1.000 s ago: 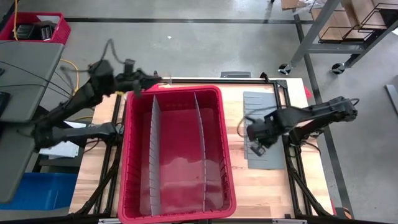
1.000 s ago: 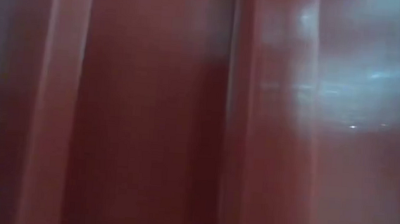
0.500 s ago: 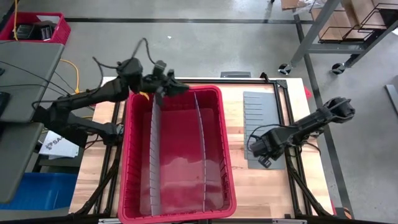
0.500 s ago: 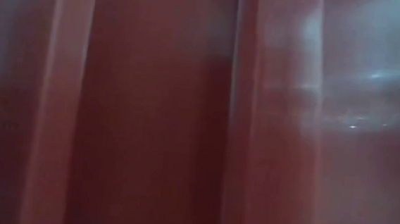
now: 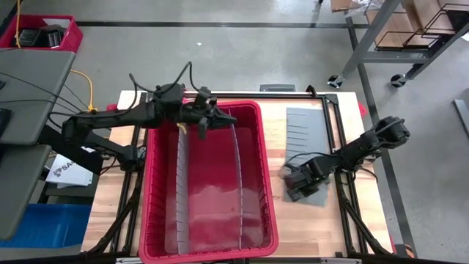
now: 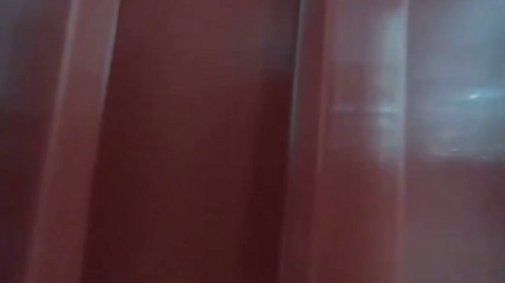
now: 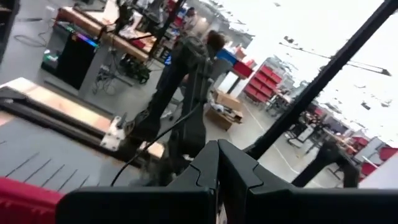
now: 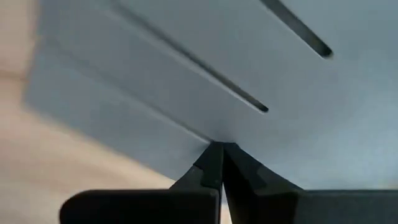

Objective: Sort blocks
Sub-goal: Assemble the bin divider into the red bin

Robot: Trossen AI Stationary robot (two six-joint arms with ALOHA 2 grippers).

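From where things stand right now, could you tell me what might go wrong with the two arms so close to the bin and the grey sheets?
The left gripper, shut, hangs over the red bin's far end near an upright divider; it could knock it loose. The right gripper, shut, sits low at the edge of the grey sheets and might shove them along the table. No blocks are in view.

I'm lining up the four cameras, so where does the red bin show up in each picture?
High view: red bin, centre of the table.
Low view: its wall fills the frame.
Left wrist view: rim at the lower left corner.
Right wrist view: not in it.
Shared landmark: grey slotted sheet.
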